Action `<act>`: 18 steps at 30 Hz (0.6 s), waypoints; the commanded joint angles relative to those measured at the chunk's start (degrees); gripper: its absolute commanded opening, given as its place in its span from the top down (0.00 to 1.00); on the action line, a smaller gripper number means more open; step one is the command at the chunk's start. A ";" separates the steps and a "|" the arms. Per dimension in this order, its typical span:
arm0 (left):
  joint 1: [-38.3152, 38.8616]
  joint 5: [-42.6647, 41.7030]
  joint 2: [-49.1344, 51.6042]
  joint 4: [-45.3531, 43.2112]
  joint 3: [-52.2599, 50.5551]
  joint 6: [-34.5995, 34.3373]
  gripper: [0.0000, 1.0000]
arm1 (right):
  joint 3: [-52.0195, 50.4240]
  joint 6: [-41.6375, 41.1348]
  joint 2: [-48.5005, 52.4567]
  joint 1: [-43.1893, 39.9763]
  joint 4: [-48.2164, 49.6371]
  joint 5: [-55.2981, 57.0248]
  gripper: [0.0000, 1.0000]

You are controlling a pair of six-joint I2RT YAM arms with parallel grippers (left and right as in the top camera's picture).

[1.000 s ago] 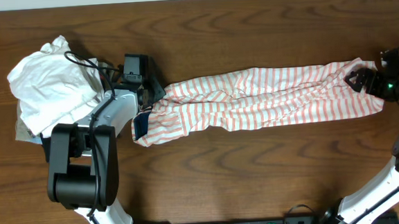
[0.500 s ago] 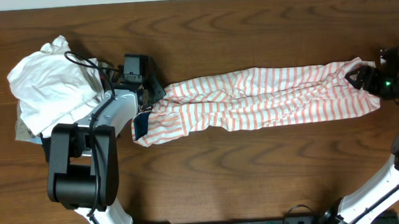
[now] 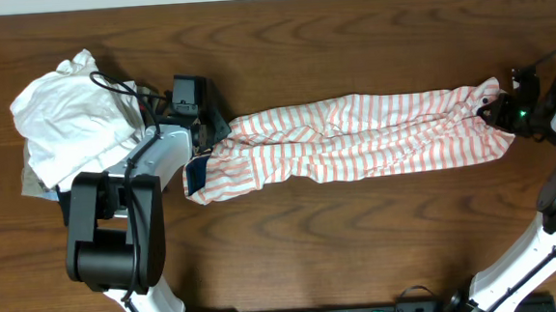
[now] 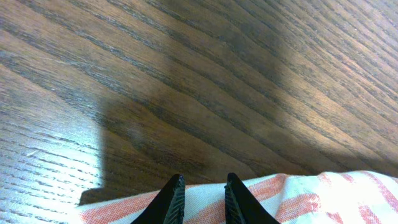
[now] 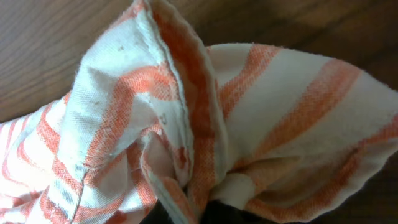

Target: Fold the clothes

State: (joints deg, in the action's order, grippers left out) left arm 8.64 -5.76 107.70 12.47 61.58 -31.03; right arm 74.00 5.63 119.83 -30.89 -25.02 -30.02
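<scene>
**The right pincer (image 3: 496,111) is holding the striped shirt (image 3: 354,137) by its right end**

The left pincer is partly open at the shirt's left end, and its arm is bending low over the tabletop (image 3: 361,248). The right pincer is gripping the bunched right end, and cloth is hiding its fingers. The shirt is lying stretched out between them. A plain white garment (image 3: 68,120) is sitting in a heap beside the left arm.

dark wooden table (image 3: 361,248), striped shirt (image 3: 364,136) stretched out lengthwise across it, crumpled white garment (image 3: 68,120) at left
</scene>
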 commanded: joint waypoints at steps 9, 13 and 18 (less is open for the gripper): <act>-0.11 -13.31 -1.86 0.52 -0.37 4.17 0.79 | -1.55 -1.53 -9.44 -2.82 -3.48 13.66 0.99; -0.11 -14.78 -5.86 0.55 -0.35 6.01 0.78 | -1.55 -1.49 -13.92 -5.01 -4.50 16.11 0.99; -0.11 -14.78 -11.15 0.55 -0.33 6.19 0.75 | -1.55 -0.79 -16.87 -7.10 -6.08 16.72 0.99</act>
State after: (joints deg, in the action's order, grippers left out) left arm 8.67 -19.16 100.14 13.04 61.43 -26.59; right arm 72.36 4.78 104.75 -37.06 -30.55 -15.42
